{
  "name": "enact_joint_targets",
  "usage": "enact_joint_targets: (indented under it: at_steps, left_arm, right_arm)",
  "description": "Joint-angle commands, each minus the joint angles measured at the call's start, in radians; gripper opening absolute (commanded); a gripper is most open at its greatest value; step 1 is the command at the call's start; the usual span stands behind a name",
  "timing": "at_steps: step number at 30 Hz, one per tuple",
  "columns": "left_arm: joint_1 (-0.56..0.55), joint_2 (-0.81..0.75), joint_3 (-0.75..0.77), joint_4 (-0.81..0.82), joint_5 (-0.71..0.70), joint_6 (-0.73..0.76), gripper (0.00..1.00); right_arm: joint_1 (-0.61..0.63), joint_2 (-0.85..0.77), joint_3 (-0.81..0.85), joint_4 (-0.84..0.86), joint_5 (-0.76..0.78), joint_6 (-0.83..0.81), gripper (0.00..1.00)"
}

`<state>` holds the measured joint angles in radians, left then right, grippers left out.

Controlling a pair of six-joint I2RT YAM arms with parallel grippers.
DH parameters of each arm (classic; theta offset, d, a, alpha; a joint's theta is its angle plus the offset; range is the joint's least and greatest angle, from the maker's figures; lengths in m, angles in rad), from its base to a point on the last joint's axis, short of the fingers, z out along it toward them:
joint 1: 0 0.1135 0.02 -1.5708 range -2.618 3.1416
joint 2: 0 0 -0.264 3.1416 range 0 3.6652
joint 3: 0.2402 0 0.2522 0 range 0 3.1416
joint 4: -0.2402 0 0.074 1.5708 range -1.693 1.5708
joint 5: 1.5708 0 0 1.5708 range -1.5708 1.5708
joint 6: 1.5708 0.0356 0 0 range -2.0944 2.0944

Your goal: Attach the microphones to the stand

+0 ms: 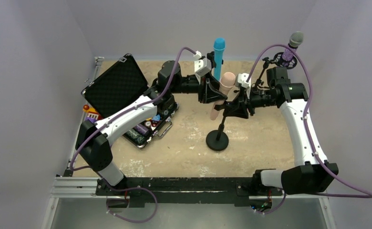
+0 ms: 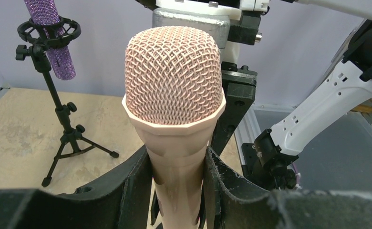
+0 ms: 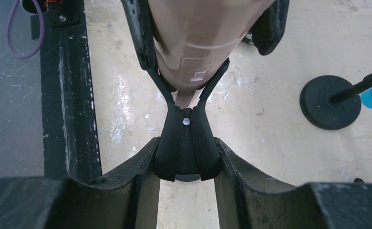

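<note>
Left claw (image 2: 177,191): shut tight on the handle of the pink microphone (image 2: 173,81), with one finger on each side.
Right claw (image 3: 186,155): pinched on the stem of a black forked clip (image 3: 186,138).
Pink microphone: up in the air over the middle of the table (image 1: 260,138). It is tilted, with its head toward 12 o'clock. Its thin end sits between the two prongs of the clip.
Blue microphone (image 1: 219,52): stands upright at 12 o'clock from the pink one. In the right wrist view, the pole of the round-foot stand (image 1: 217,140) meets it.
Round-foot stand: its foot is on the table at 6 o'clock from the pink microphone.
Purple microphone (image 2: 60,57): held in the ring of a three-leg stand (image 2: 62,119) at 2 o'clock on the table, grey head up.
Case (image 1: 115,88): black and open, at 9 o'clock.
</note>
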<state>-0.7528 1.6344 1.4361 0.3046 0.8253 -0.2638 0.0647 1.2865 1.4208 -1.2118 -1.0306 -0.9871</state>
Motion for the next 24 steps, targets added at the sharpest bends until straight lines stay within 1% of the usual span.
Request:
enact_joint_targets:
  at_steps: [1,2,3,4,6,9,11,12,15,17,19,22,24]
  left_arm:
    - [-0.025,-0.015,-0.008,-0.046,-0.01,0.076,0.0]
    - [-0.025,-0.021,-0.013,-0.052,-0.016,0.079,0.0]
    - [-0.025,-0.028,-0.018,-0.054,-0.019,0.08,0.0]
    - [-0.025,-0.035,-0.024,-0.054,-0.023,0.078,0.03]
    - [-0.025,-0.051,-0.035,-0.053,-0.034,0.07,0.18]
    - [-0.023,-0.076,-0.055,-0.048,-0.055,0.052,0.47]
    - [-0.021,-0.092,-0.061,-0.048,-0.07,0.038,0.61]
    - [-0.019,-0.099,-0.061,-0.051,-0.075,0.032,0.65]
    - [-0.012,-0.129,-0.066,-0.062,-0.089,0.025,0.75]
    - [-0.002,-0.165,-0.077,-0.07,-0.1,0.026,0.79]
    - [0.011,-0.204,-0.103,-0.074,-0.114,0.029,0.8]
    - [0.023,-0.284,-0.171,-0.068,-0.157,0.049,0.84]
    - [0.027,-0.339,-0.227,-0.058,-0.19,0.066,0.87]
  right_arm:
    - [0.014,0.017,0.059,0.004,-0.089,-0.012,0.25]
    - [0.013,0.016,0.06,-0.003,-0.092,-0.016,0.32]
    - [0.012,0.014,0.056,-0.004,-0.099,-0.015,0.75]
    - [0.013,0.008,0.05,0.001,-0.105,-0.013,0.91]
    - [0.013,-0.007,0.04,0.022,-0.113,0.01,0.95]
    - [0.013,-0.031,0.027,0.065,-0.116,0.05,0.97]
    - [0.011,-0.045,0.016,0.087,-0.115,0.069,0.98]
    - [0.011,-0.051,0.013,0.094,-0.117,0.073,0.98]
    - [-0.003,-0.063,0.013,0.103,-0.131,0.082,0.99]
    - [-0.026,-0.07,0.02,0.102,-0.159,0.083,0.99]
    - [-0.058,-0.078,0.028,0.091,-0.201,0.077,0.99]
    - [-0.164,-0.098,0.009,0.065,-0.28,0.031,0.99]
    - [-0.205,-0.114,-0.03,0.05,-0.299,-0.018,0.99]
